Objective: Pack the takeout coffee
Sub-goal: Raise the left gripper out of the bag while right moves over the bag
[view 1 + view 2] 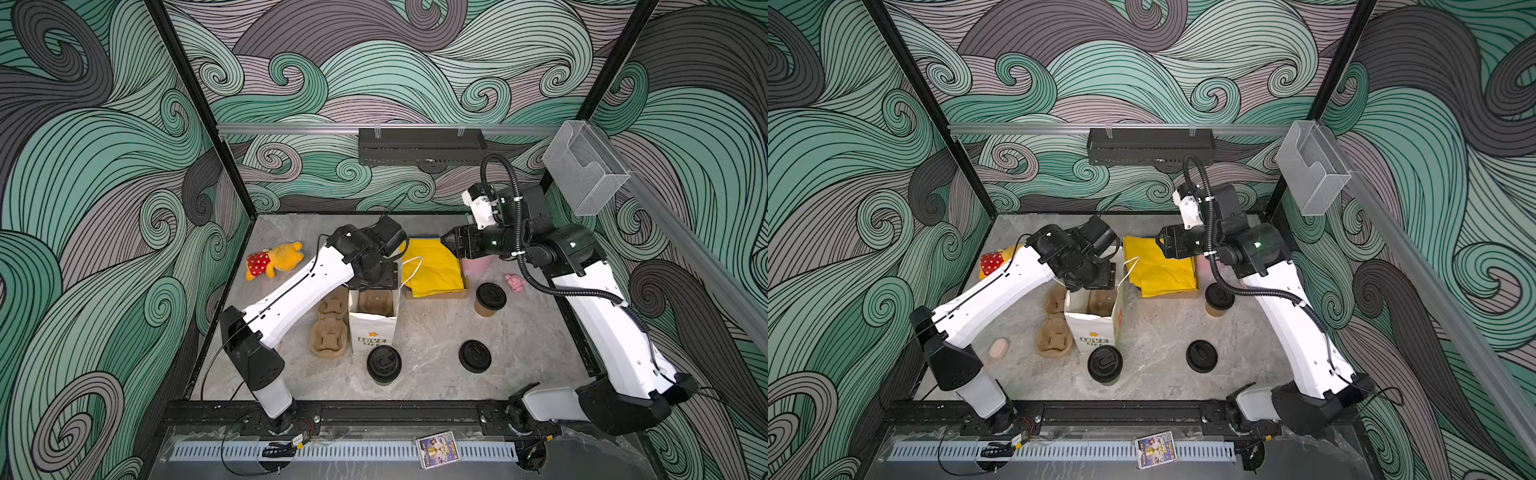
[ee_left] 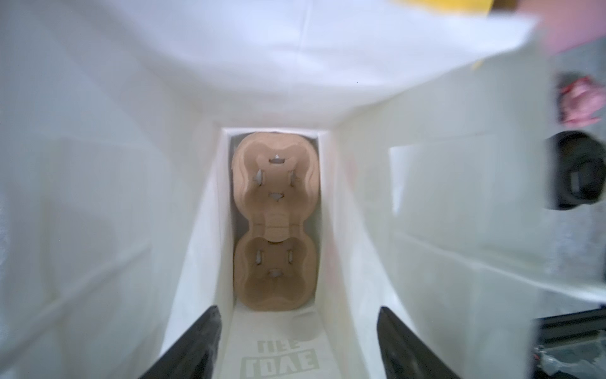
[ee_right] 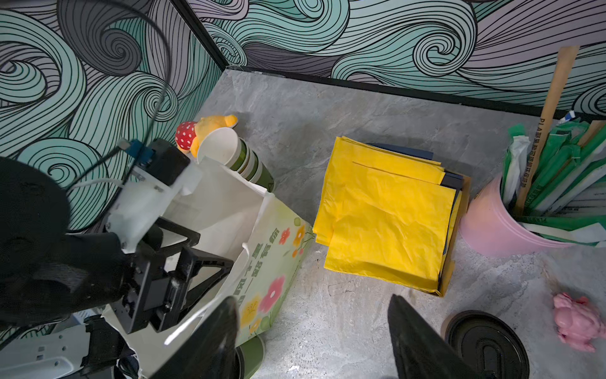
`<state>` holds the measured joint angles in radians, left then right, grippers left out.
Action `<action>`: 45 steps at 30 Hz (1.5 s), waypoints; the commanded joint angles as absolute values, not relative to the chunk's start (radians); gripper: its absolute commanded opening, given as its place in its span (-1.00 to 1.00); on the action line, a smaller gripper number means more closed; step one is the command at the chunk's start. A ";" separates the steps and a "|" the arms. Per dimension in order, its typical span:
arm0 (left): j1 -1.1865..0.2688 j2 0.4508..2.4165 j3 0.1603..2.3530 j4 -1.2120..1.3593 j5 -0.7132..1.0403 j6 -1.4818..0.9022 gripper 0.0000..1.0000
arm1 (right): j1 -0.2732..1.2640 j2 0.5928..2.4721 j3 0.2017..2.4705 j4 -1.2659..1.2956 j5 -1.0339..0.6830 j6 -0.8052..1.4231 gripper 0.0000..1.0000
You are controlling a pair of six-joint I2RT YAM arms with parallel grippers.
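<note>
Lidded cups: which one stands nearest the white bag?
The front cup, close beside the bag; the tan cup stands farther off, by the yellow sheets.

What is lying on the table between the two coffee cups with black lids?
Nothing. In both top views the table between the front cup and the rear cup is bare. The loose black lid lies beside that stretch, touching neither.

"LOVE LIFE" on paper bag (image 1: 372,328)

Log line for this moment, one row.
left gripper: open, at bag mouth | carrier: in bag bottom | right gripper: open, empty | lidded cups: both on table, unpacked
</note>
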<state>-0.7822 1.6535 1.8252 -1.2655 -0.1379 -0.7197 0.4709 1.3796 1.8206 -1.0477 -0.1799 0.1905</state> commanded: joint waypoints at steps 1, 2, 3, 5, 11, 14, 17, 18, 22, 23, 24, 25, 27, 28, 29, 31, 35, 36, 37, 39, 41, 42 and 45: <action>-0.789 1.589 1.881 -1.192 -0.129 -0.689 0.77 | 0.467 1.358 1.830 -1.097 -0.235 0.219 0.47; -0.790 1.576 1.890 -1.173 -0.128 -0.685 0.79 | 0.468 1.357 1.839 -1.110 -0.248 0.229 0.47; -0.789 1.557 1.896 -1.145 -0.125 -0.678 0.81 | 0.474 1.359 1.851 -1.127 -0.261 0.244 0.48; -0.788 1.523 1.900 -1.066 -0.088 -0.663 0.81 | 0.499 1.361 1.872 -1.158 -0.264 0.274 0.51; -0.755 1.525 2.102 -1.131 -0.033 -0.660 0.81 | 0.659 1.360 1.873 -1.200 -0.241 0.400 0.68; -0.723 1.542 2.231 -1.346 -0.136 -0.711 0.81 | 0.739 1.362 1.845 -1.204 -0.184 0.480 0.74; -0.668 1.536 2.288 -1.588 -0.218 -0.776 0.80 | 0.801 1.375 1.792 -1.180 -0.108 0.560 0.96; -0.645 1.529 2.278 -1.650 -0.220 -0.790 0.82 | 0.817 1.388 1.782 -1.172 -0.086 0.582 0.97; -0.559 1.456 2.106 -1.662 -0.098 -0.770 0.84 | 0.848 1.471 1.788 -1.163 -0.051 0.617 0.98; -0.548 1.437 2.062 -1.631 -0.061 -0.766 0.84 | 0.850 1.489 1.792 -1.162 -0.050 0.618 0.97; -0.538 1.427 2.008 -1.584 -0.013 -0.760 0.84 | 0.851 1.509 1.798 -1.163 -0.053 0.619 0.95; -0.526 1.384 1.957 -1.540 0.029 -0.759 0.84 | 0.853 1.527 1.802 -1.163 -0.053 0.619 0.93; -0.509 1.358 1.874 -1.460 0.098 -0.755 0.84 | 0.854 1.556 1.806 -1.162 -0.057 0.619 0.85; -0.501 1.349 1.844 -1.428 0.120 -0.754 0.84 | 0.854 1.570 1.810 -1.162 -0.056 0.617 0.81; -0.492 1.343 1.814 -1.397 0.135 -0.753 0.84 | 0.854 1.584 1.814 -1.162 -0.058 0.615 0.76; -0.477 1.335 1.775 -1.341 0.163 -0.748 0.78 | 0.854 1.607 1.821 -1.164 -0.052 0.610 0.63; -0.454 1.339 1.725 -1.289 0.195 -0.723 0.55 | 0.855 1.638 1.833 -1.162 -0.037 0.612 0.31; -0.451 1.341 1.712 -1.286 0.196 -0.713 0.45 | 0.854 1.644 1.835 -1.163 -0.033 0.614 0.21; -0.449 1.340 1.700 -1.282 0.199 -0.705 0.35 | 0.854 1.648 1.836 -1.162 -0.026 0.615 0.12; -0.443 1.332 1.665 -1.250 0.224 -0.697 0.15 | 0.854 1.659 1.838 -1.163 -0.002 0.621 -0.10; -0.442 1.317 1.634 -1.213 0.235 -0.705 0.00 | 0.854 1.667 1.846 -1.162 0.016 0.628 -0.25; -0.441 1.307 1.616 -1.189 0.239 -0.710 -0.08 | 0.854 1.672 1.853 -1.163 0.029 0.629 -0.34; -0.440 1.283 1.562 -1.125 0.252 -0.738 -0.34 | 0.854 1.691 1.881 -1.162 0.041 0.627 -0.57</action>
<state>-0.4492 1.3243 1.5856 -1.2133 0.2161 -0.7269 0.8497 1.6672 1.8442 -1.1553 -0.0071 0.6128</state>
